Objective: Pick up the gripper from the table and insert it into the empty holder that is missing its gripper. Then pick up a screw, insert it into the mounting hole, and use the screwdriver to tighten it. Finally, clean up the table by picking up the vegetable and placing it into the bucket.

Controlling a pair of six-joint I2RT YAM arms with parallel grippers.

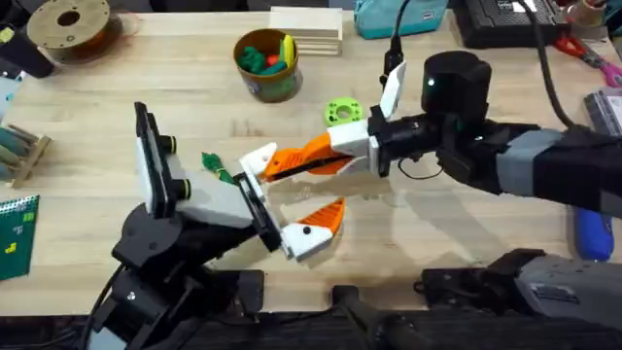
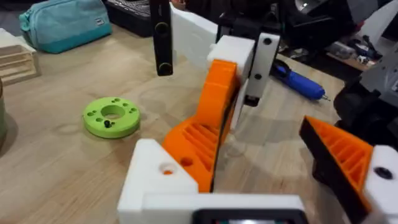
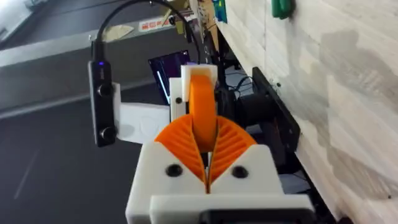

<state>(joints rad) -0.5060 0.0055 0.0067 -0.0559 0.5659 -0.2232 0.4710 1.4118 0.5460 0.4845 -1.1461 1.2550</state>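
Orange finger (image 1: 303,156) pinched in right gripper (image 1: 335,156), its base seated against empty white holder (image 1: 255,167) on left gripper (image 1: 282,209), jaws wide. Insertion step. Next: press fully home, then fetch screw. Screwdriver (image 1: 589,231) at table's (image 1: 194,107) right edge.

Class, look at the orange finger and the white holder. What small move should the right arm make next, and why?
Probably press the orange finger a little deeper into the white holder. The right arm's fingers are shut on it, and it leans up from the holder, seemingly not fully seated.
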